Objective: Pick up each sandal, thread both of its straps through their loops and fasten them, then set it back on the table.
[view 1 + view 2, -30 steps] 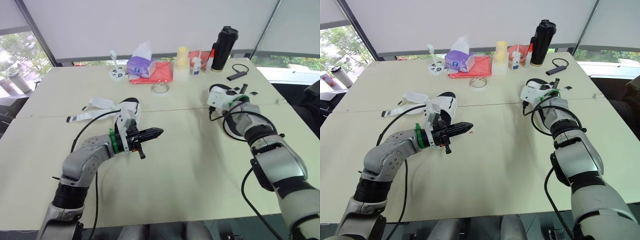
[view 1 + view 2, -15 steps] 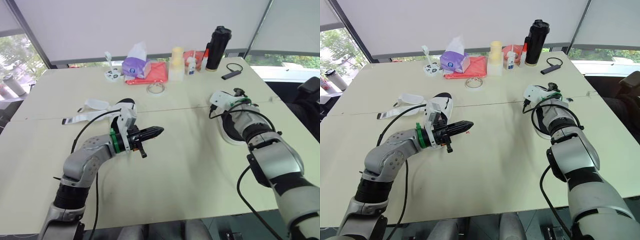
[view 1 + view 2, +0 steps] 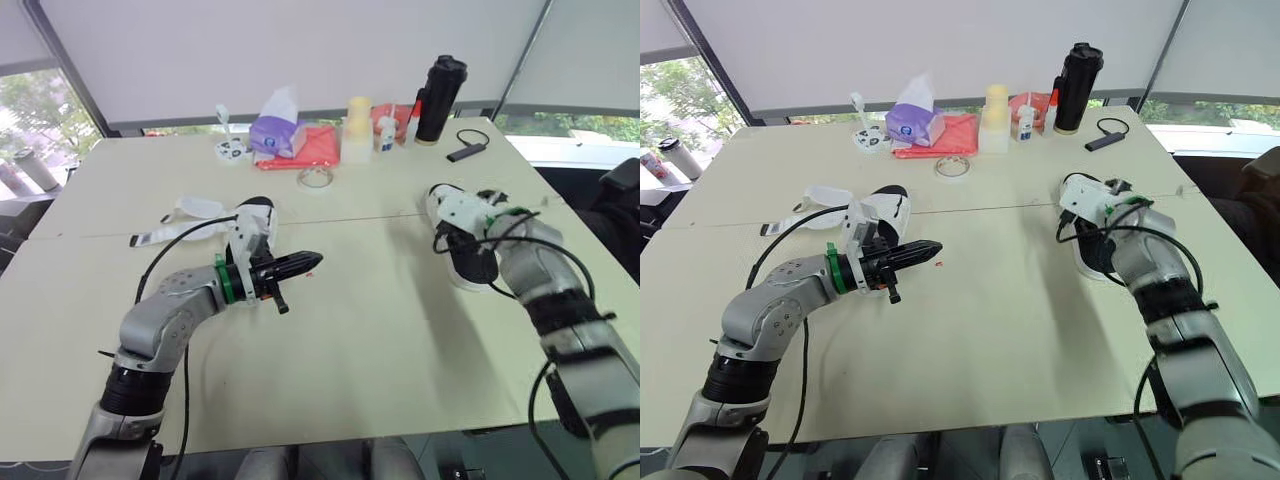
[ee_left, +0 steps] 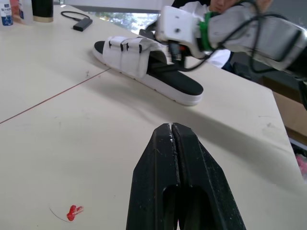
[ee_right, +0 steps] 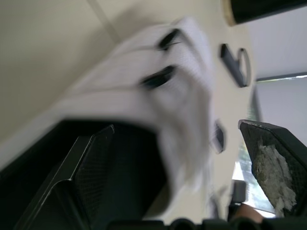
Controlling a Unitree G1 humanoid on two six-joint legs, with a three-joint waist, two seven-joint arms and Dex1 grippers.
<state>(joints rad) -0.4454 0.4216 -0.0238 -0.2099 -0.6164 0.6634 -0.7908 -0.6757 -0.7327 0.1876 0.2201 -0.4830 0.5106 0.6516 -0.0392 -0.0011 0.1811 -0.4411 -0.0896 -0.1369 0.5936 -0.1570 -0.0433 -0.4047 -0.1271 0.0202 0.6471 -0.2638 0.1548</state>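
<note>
One white-soled sandal with white straps [image 4: 128, 51] lies flat on the table [image 3: 380, 330] at the right, both straps closed over the footbed. My right gripper [image 5: 176, 127] stands open over it, its fingers [image 5: 81, 172] wide apart on either side of the straps and gripping nothing. The other sandal [image 3: 255, 215] lies at the left with its white straps [image 3: 190, 210] loose and spread on the table. My left gripper [image 3: 310, 262] is shut and empty, hovering just in front of that sandal and pointing toward the right one.
Along the far edge stand a purple tissue box [image 3: 275, 130], a red cloth [image 3: 318, 148], a yellow cup [image 3: 360, 130], small glue bottles [image 3: 388, 128] and a black bottle [image 3: 440, 85]. A tape roll [image 3: 315, 177] and a black dongle [image 3: 465, 150] lie nearer.
My right gripper has opened and let go of the right sandal, which now rests on the table. The left arm has stayed still. The head camera has shifted slightly.
</note>
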